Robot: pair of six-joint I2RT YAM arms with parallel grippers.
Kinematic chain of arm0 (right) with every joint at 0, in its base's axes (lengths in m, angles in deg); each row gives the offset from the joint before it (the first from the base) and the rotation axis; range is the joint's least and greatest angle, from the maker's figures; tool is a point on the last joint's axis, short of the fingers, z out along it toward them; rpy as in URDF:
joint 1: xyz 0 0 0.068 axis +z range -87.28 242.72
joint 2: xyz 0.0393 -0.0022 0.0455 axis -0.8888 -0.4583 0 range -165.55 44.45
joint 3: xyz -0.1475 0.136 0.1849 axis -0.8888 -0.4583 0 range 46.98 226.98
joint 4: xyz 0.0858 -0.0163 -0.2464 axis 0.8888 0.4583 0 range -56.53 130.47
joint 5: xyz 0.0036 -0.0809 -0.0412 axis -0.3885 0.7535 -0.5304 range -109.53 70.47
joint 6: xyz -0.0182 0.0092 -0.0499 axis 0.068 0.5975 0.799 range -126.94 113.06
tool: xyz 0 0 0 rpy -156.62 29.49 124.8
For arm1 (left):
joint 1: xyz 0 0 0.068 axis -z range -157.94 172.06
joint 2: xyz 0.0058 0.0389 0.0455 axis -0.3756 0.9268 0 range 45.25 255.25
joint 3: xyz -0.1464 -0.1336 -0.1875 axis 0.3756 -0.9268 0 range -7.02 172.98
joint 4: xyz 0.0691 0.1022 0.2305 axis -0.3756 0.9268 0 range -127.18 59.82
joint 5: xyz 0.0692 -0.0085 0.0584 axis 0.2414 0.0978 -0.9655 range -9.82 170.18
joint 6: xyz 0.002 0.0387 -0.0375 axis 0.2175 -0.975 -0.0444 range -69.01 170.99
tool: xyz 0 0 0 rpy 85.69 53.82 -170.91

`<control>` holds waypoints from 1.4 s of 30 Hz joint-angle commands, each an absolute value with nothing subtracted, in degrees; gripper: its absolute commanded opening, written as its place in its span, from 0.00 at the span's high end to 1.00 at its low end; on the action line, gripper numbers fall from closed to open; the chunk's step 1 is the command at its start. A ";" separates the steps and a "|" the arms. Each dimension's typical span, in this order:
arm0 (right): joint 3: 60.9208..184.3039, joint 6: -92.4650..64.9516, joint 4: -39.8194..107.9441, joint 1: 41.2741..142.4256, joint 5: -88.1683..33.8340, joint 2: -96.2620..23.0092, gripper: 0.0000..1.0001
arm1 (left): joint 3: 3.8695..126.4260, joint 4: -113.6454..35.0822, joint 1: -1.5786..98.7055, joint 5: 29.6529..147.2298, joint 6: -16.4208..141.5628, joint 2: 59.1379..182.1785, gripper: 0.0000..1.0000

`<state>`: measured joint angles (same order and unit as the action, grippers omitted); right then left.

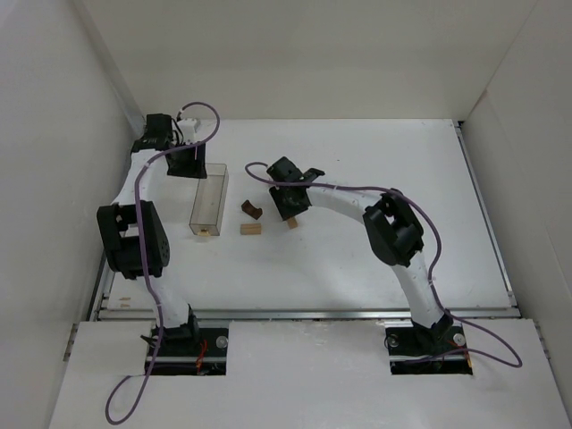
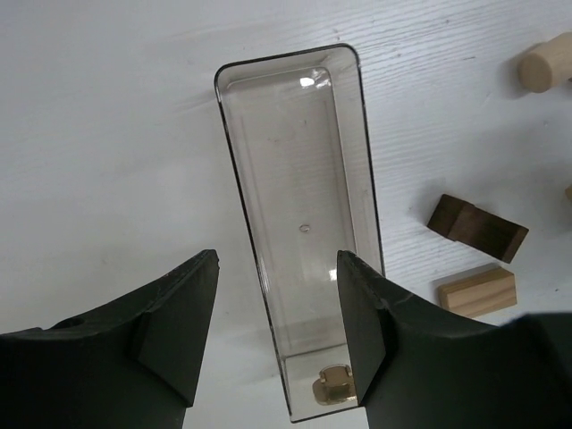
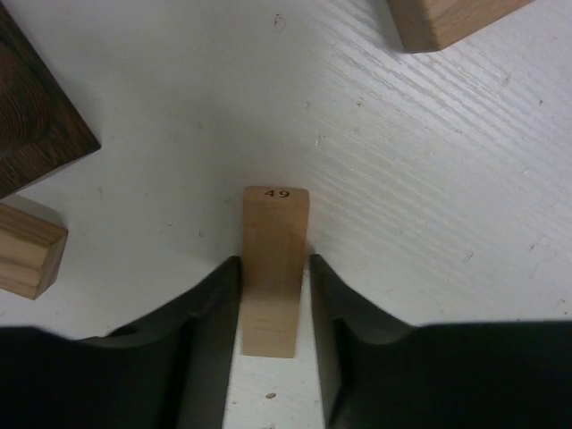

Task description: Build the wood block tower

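**Right fingers on the first block, no tower up yet**

The right fingers (image 3: 207,332) are pressed against the 2 long sides of a pale tan block (image 3: 276,223) marked 49, which lies flat on the white worktop (image 3: 429,197). Near it lie a dark brown arch block (image 1: 252,210), a tan block (image 1: 251,229) just beside that, and another tan piece (image 3: 447,18) at the edge of the right wrist view. Nothing is stacked on anything, so the wood block tower exists only as loose pieces on the worktop, just to the right of the clear box (image 1: 210,192).

The left fingers (image 2: 179,326) are spread and hang over 1 end of the clear box, holding nothing. A small tan tab is fixed to the front end of the box.

The step in hand looks like the first pick. The next move calls for a straight lift that keeps block 49 square in the pinch and clear of its neighbours, then a level set-down on whichever piece serves as the base
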<state>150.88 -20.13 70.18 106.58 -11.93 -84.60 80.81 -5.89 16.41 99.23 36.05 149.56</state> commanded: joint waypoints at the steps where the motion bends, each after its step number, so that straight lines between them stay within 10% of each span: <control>1: 150.87 -19.86 69.24 106.58 -13.55 -83.26 0.63 | 81.13 -6.42 18.01 98.20 34.29 144.75 0.47; 11: 140.69 -20.12 68.71 105.62 -3.98 -75.17 0.94 | 78.14 -7.64 26.98 92.49 31.48 140.88 0.47; 42: 103.93 -21.80 32.85 94.01 -18.74 -34.30 1.00 | 68.14 -8.26 44.48 100.49 14.37 128.50 0.74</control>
